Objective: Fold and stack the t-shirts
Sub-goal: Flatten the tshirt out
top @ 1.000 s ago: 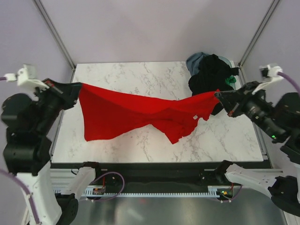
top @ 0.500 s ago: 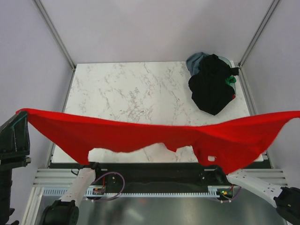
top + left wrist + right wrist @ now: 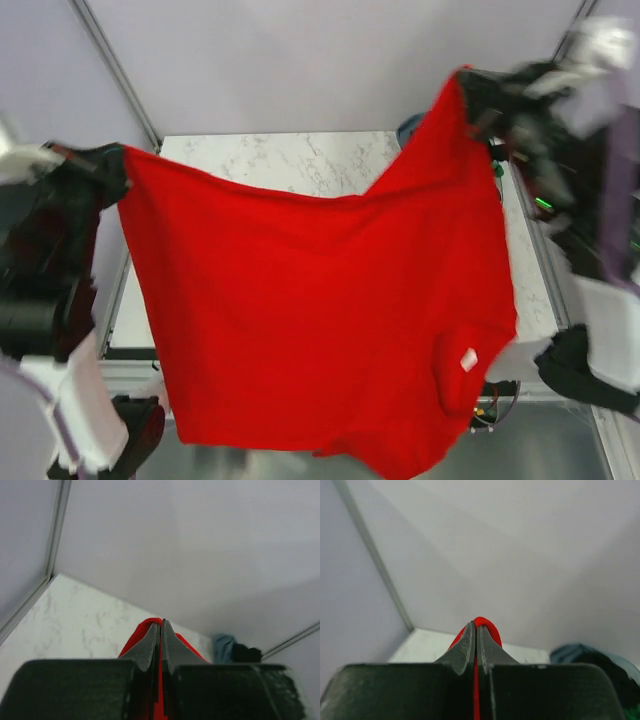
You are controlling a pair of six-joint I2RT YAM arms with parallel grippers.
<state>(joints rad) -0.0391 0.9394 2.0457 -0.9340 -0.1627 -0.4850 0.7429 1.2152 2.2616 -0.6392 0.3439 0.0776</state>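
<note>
a plain bright red soft-cloth t-shirt (image 3: 320, 320) hangs spread like a curtain above the white marble-patterned table (image 3: 290, 158). it is held up by its two upper corners and droops past the table's near edge, hiding most of the tabletop from the overhead camera. at the table's far right corner lies a heap of black and grey-blue cloth shirts (image 3: 235, 652). the left black two-finger gripper (image 3: 161, 626), above the table's left edge, is clamped tight on a pinch of red fabric. the right black two-finger gripper (image 3: 475, 628), higher up and above the table's far right corner, is likewise pinched closed on a fold of the same shirt. a small white neck label (image 3: 468, 360) shows low on the hanging cloth, out beyond the table's near right side. the garment looks light and limp, quick to sag between its holds, not fragile, and unlikely to slip from a firm pinch. corners or shoulder seams seem the best places to take it, since a grip mid-panel would probably bunch it.
</note>
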